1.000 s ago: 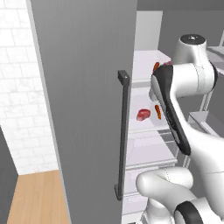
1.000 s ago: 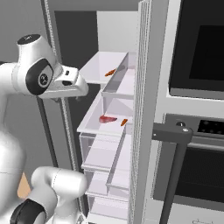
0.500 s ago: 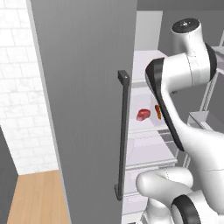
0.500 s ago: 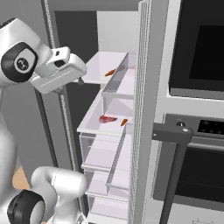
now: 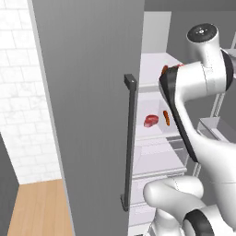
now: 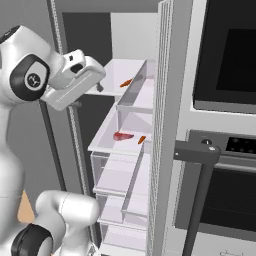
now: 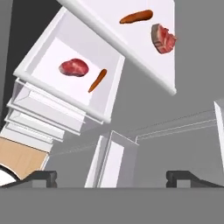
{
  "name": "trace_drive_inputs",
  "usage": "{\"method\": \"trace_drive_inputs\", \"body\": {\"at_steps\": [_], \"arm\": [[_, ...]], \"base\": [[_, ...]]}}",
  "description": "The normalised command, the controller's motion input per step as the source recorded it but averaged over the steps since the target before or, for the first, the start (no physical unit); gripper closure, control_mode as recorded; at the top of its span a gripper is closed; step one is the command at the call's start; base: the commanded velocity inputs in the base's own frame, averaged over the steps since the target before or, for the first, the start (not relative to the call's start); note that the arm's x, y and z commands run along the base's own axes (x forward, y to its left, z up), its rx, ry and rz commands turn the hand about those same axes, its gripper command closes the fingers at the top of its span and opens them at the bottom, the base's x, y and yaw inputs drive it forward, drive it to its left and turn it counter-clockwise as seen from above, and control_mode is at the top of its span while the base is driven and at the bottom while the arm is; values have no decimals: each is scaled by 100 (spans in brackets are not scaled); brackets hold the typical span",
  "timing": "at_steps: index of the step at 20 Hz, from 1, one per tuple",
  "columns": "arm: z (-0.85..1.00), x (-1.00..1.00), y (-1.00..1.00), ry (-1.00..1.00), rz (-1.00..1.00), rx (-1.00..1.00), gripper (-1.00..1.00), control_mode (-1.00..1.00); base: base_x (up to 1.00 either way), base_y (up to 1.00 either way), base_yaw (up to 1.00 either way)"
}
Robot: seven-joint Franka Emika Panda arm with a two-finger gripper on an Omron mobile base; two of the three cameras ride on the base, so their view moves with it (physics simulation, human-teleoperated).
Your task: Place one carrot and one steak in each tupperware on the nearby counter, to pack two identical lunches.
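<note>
The gripper [image 7: 111,176] hangs released and empty before the open fridge, where each of two white shelves [image 7: 52,94] bears a steak [image 7: 74,68] beside a carrot [image 7: 97,80]

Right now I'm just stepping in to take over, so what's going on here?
The robot arm faces an open fridge, its gripper open and holding nothing. One steak and one carrot lie on a lower shelf; another steak and carrot lie on the shelf above. Nothing has been picked up yet.
</note>
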Motion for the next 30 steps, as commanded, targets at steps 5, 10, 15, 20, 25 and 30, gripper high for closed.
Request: {"method": "trace_drive_inputs", "body": {"at_steps": [5,10,15,20,25,30], "arm": [[8,20,-15,3,24,-16,-100,-100],[3,45,0,0,10,-19,-100,-100],[2,55,-19,7,0,-8,-100,-100],[4,40,-39,5,0,0,-100,-100],[0,49,-20,0,1,0,-100,-100],[-10,64,-18,0,3,0,-100,-100]], "base": [[0,0,0],[0,0,0],[0,0,0],[0,0,0],[0,0,0],[0,0,0]]}}
